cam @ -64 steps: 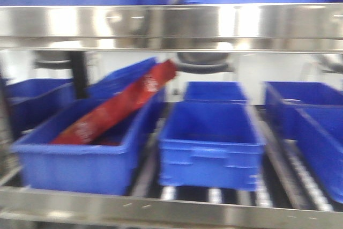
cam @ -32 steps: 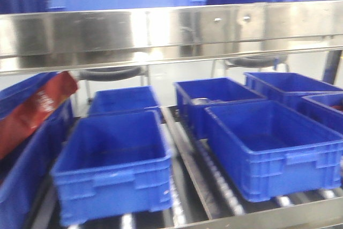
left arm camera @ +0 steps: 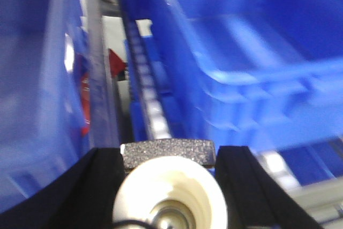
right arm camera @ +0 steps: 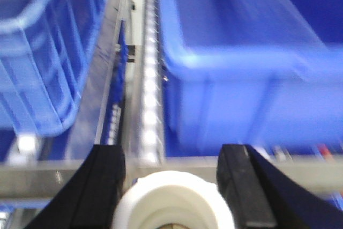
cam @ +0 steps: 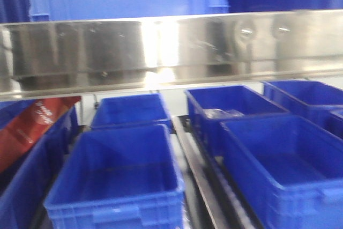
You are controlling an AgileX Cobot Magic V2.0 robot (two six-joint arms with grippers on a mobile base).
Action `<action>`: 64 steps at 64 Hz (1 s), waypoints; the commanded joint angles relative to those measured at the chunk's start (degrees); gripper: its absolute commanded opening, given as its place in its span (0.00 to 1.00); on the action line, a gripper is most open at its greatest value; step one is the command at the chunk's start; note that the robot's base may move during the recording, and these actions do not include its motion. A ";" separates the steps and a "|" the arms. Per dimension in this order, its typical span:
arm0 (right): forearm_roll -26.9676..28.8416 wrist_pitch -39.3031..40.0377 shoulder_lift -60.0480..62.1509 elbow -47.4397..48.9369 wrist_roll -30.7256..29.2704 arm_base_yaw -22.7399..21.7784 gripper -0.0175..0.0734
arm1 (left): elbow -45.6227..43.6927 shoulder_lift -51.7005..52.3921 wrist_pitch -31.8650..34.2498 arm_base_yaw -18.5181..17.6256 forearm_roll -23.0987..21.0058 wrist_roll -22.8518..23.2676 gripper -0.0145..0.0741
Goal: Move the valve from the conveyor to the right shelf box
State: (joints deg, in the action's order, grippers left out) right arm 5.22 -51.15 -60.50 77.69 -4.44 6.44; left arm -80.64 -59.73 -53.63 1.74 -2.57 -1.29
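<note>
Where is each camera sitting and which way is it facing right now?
Front view: level with the right shelf, facing its blue boxes; no robot parts show.
Left wrist view: behind the left fingers, looking past the valve they hold at a blue box.
Right wrist view: behind the right fingers, looking past a white cap between them at a roller track.
Shared: both wrist views show roller track beside blue boxes.
</note>
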 commanded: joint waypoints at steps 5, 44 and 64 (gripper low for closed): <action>-0.10 3.72 0.73 1.02 -0.17 0.06 0.02 | -0.19 0.59 2.69 -0.31 0.00 0.39 0.04; -0.10 3.72 0.73 1.02 -0.17 0.06 0.02 | -0.19 0.59 2.69 -0.31 0.00 0.39 0.04; -0.10 3.72 0.73 1.02 -0.17 0.06 0.02 | -0.19 0.59 2.69 -0.31 0.00 0.39 0.04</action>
State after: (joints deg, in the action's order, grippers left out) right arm 5.44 -51.15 -60.50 77.69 -4.44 6.44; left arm -80.64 -59.73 -53.63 1.74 -2.36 -1.29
